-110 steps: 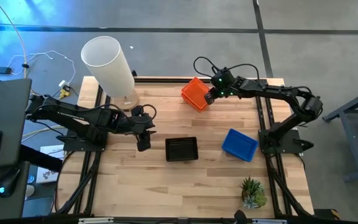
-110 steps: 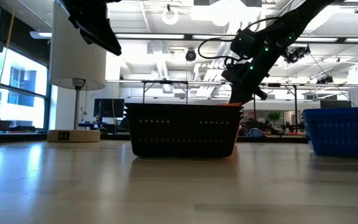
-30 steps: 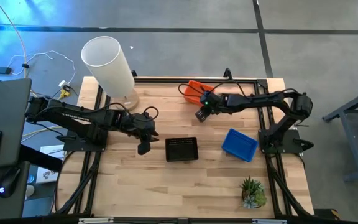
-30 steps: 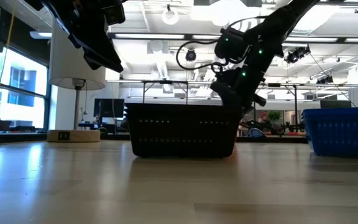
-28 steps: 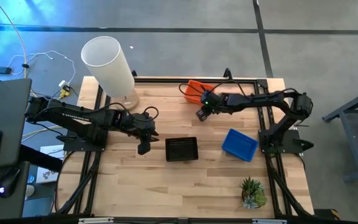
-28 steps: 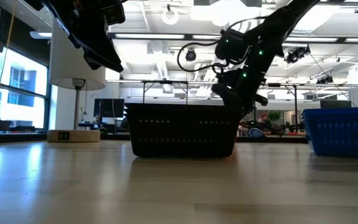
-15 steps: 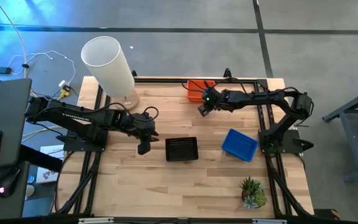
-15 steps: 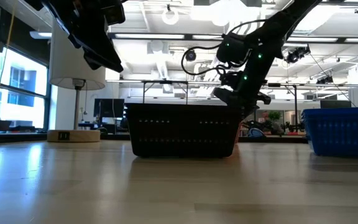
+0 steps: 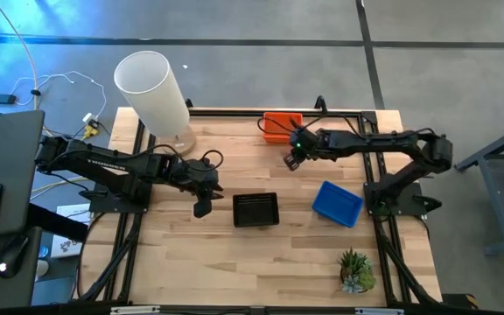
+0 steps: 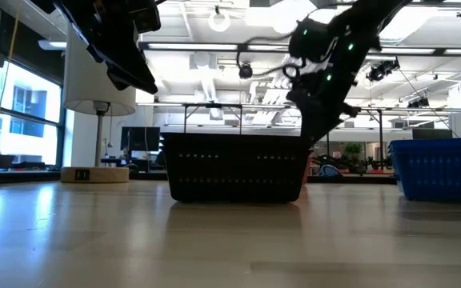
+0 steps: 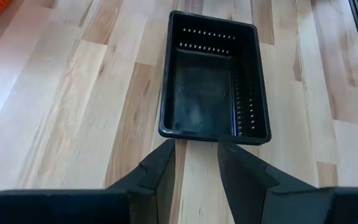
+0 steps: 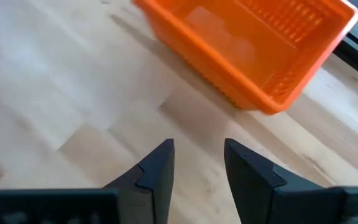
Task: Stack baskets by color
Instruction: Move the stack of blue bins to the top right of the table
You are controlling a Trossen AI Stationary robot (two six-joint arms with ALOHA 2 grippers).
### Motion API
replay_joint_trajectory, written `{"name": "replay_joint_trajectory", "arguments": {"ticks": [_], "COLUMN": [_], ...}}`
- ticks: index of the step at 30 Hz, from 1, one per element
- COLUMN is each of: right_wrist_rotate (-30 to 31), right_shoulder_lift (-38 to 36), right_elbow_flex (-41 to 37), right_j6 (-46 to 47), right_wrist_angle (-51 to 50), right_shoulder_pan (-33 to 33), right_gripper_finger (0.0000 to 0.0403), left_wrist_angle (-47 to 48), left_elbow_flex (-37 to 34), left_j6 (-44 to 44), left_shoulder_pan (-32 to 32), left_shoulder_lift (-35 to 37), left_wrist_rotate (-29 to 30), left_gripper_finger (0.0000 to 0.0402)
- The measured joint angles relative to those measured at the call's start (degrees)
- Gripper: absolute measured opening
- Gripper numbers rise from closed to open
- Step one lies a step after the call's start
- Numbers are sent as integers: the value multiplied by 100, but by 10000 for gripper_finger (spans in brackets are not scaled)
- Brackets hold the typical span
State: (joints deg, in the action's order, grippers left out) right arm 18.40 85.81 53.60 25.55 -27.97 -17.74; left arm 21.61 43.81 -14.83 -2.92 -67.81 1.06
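Orange basket released at the bench's far edge.
Right gripper (image 9: 291, 163), fingers apart and empty, backs off the orange basket (image 9: 282, 125); left gripper (image 9: 201, 208), also apart, waits beside the black basket (image 9: 255, 210).

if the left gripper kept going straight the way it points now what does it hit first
Most likely the black basket. In the left wrist view the left gripper is open and empty, with the basket's near rim just beyond its fingertips. It seems to hover above the table, so it might pass over the rim rather than strike it.
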Motion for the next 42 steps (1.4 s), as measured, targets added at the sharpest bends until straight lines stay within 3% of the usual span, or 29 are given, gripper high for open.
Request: {"name": "replay_joint_trajectory", "arguments": {"ticks": [14, 25, 36, 42], "right_wrist_rotate": [-230, -254, -1276, -1440], "right_shoulder_lift": [-1099, -1234, -1234, -1234], "right_elbow_flex": [0, 0, -11, -13], "right_j6": [872, 2109, 3372, 4401], "right_wrist_angle": [-1472, -3018, -3629, -4080], "right_shoulder_pan": [1124, 2158, 2983, 3533], "right_gripper_finger": [128, 128, 128, 128], "left_wrist_angle": [0, -1, -2, -2], "left_elbow_flex": [0, 0, 0, 0], "left_j6": [0, 2, 2, 2], "left_shoulder_pan": [0, 0, 0, 0], "left_shoulder_lift": [0, 0, 0, 0], "left_wrist_rotate": [0, 0, 2, 2], "left_gripper_finger": [107, 107, 107, 107]}}
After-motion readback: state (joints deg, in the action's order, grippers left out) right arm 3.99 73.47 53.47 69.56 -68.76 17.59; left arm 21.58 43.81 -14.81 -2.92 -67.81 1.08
